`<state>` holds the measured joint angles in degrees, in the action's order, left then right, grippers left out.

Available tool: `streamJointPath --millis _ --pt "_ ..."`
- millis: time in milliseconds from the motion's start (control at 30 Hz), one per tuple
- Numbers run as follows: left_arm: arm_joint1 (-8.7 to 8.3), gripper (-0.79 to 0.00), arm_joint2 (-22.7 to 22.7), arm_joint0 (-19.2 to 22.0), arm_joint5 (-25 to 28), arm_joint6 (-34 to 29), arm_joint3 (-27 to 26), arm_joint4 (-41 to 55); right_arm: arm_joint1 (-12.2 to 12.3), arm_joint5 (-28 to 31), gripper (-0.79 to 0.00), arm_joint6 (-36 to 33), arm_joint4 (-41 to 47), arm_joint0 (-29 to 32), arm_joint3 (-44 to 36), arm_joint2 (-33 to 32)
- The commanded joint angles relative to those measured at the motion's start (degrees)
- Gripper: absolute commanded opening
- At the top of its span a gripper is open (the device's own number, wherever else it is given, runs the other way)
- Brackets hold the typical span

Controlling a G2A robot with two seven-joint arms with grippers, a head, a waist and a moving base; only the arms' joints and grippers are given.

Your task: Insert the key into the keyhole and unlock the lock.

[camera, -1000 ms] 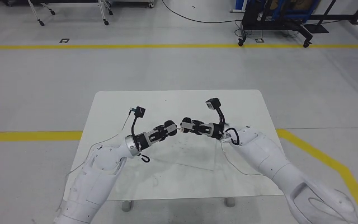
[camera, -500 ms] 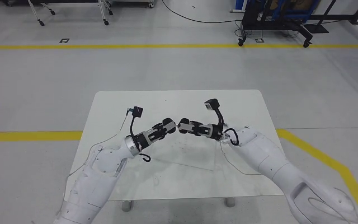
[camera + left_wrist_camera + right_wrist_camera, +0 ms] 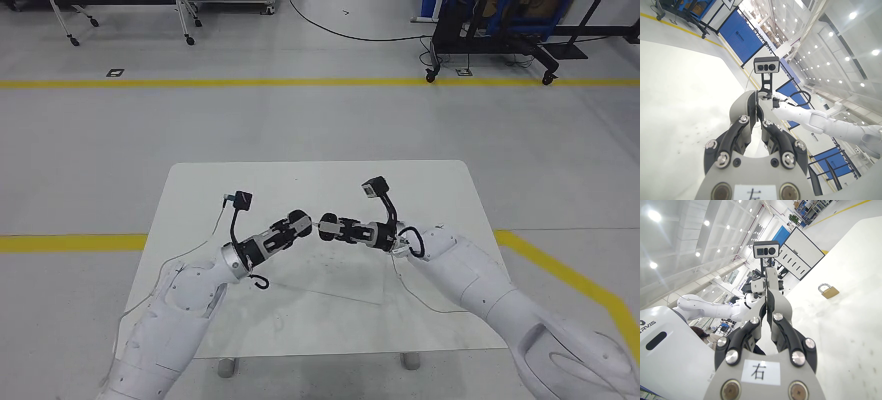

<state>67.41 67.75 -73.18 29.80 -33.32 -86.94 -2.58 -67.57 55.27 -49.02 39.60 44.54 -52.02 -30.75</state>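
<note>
- Top view: the left hand and the right hand are hovering tip to tip above the middle of the tabletop.
- Left wrist view: the left hand is pressing its fingers together; whether anything is sitting between them, I cannot tell.
- Right wrist view: the right hand is pinching its fingers closed, and the padlock is lying on the tabletop well apart from this hand.
</note>
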Motion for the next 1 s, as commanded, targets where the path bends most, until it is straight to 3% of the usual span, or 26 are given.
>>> streamJointPath --millis 0,33,67,100,367,567,667,767,867,967 --pt "-0.05 -0.785 -0.1 0.0 0.2 -0.3 0.0 -0.5 0.0 0.2 -0.785 0.2 0.1 -0.1 -0.1 0.1" --pt "-0.07 -0.785 -0.2 0.0 0.3 -0.5 -0.1 -0.7 0.0 0.2 -0.785 0.2 0.0 -0.1 0.0 0.1" --pt "-0.10 -0.665 -0.2 0.0 0.4 -0.7 -0.1 -0.9 0.0 0.4 -0.785 0.4 0.0 -0.1 0.1 0.2" --pt "-0.12 0.000 -0.2 0.0 0.4 -0.8 -0.1 -0.9 0.0 0.4 -0.785 0.4 -0.2 -0.2 0.1 0.3" --pt "-0.83 0.000 3.2 -0.9 0.4 -1.1 -0.9 0.6 0.7 1.7 -0.785 1.7 -2.7 -0.5 1.4 0.1" --pt "-2.37 0.000 10.1 -3.6 -0.3 -1.8 -6.0 -6.4 2.3 2.7 -0.785 2.7 -9.1 -1.4 2.9 -1.3" --pt "-3.53 0.000 15.3 -6.2 -1.4 -3.0 -10.7 -16.0 2.6 2.7 -0.785 2.7 -8.9 -1.2 3.0 -2.2" --pt "-4.54 0.000 19.9 -9.8 -3.1 -2.0 -16.3 -32.2 2.6 2.7 -0.785 2.7 -8.9 -1.2 3.0 -2.2" --pt "-4.97 0.000 21.1 -13.7 -3.5 2.4 -19.7 -46.8 2.6 2.7 -0.785 2.7 -8.9 -1.2 3.0 -2.2" --pt "-5.24 0.000 19.7 -15.4 -2.3 4.8 -17.7 -57.8 2.6 2.7 -0.785 2.7 -8.9 -1.2 3.0 -2.2"
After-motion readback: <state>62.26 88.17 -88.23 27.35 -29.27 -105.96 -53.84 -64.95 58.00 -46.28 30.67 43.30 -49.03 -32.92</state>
